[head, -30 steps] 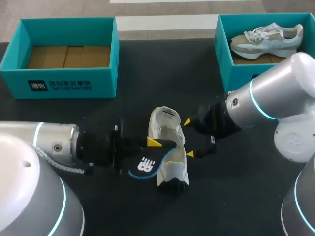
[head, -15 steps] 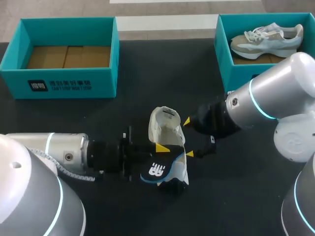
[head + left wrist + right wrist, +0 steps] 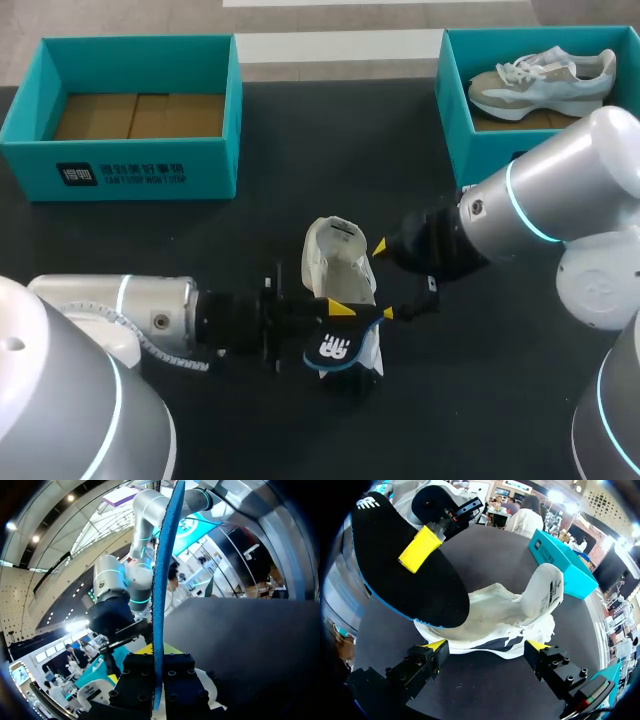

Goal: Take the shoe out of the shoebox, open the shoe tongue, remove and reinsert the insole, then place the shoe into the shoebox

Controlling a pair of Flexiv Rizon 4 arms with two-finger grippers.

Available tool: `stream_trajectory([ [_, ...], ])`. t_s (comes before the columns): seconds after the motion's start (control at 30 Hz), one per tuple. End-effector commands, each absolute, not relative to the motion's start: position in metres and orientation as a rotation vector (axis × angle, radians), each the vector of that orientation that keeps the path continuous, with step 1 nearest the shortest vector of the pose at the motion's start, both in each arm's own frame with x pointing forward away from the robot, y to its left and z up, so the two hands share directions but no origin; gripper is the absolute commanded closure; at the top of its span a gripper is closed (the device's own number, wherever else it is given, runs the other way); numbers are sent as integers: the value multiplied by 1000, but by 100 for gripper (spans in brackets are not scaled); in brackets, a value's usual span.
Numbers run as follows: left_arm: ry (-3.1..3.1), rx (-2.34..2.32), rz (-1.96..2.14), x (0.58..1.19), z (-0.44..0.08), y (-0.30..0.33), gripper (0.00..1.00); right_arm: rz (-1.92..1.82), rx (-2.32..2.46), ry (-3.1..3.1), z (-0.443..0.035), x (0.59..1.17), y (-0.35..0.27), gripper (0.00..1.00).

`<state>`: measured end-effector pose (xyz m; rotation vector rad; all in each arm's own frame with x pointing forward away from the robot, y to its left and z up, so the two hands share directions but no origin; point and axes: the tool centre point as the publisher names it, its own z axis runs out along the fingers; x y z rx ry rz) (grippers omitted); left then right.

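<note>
A white shoe [image 3: 338, 268] lies on the black table's middle, toe toward the far side. My left gripper [image 3: 345, 310] is shut on a black insole [image 3: 340, 350] with a blue underside and holds it over the shoe's heel end. In the left wrist view the insole [image 3: 162, 580] stands edge-on between the fingers of the left gripper [image 3: 159, 652]. My right gripper [image 3: 383, 280] stands open against the shoe's right side. In the right wrist view the shoe [image 3: 515, 612] lies just ahead of the open right gripper [image 3: 487, 647], and the insole [image 3: 405, 575] hangs over its heel.
A teal shoebox [image 3: 120, 170] with a bare cardboard floor stands at the back left. A second teal shoebox [image 3: 455, 110] at the back right holds another shoe [image 3: 545, 78]. Bare black table lies between the boxes and in front of the shoe.
My left gripper has carried the insole to the right, from beside the shoe to over its heel end. The right arm and the shoe have stayed put.
</note>
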<state>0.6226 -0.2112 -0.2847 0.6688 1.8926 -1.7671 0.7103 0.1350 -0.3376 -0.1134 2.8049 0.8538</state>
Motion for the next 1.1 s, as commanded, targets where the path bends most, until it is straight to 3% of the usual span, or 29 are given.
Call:
stream_trajectory([
  [0.03, 1882, 655, -1767, 628, -296, -216, 100, 856, -113, 2803, -339, 710, 135, 0],
  [1.1, 1905, 629, -1676, 684, -347, -222, 100, 856, -113, 2803, -339, 710, 135, 0],
])
